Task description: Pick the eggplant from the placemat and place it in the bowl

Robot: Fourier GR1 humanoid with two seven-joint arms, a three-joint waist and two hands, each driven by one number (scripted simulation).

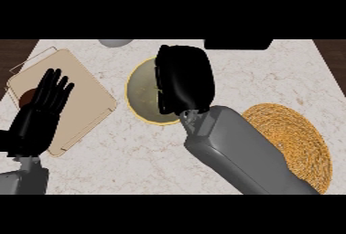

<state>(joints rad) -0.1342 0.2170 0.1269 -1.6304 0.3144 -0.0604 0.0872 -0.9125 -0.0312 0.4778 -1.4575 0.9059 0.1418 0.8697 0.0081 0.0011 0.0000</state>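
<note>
The right hand [184, 80] hangs over the bowl [143, 93], covering its right half; whether its fingers are curled around anything cannot be told, and the eggplant is not visible. The woven placemat [297, 141] lies bare at the right, partly under the grey forearm, its near edge close to the counter's front. The left hand [40, 112] rests open, fingers up, over a tan cutting board [81, 98] at the left. Bare marble counter [135, 155] lies between board and placemat.
</note>
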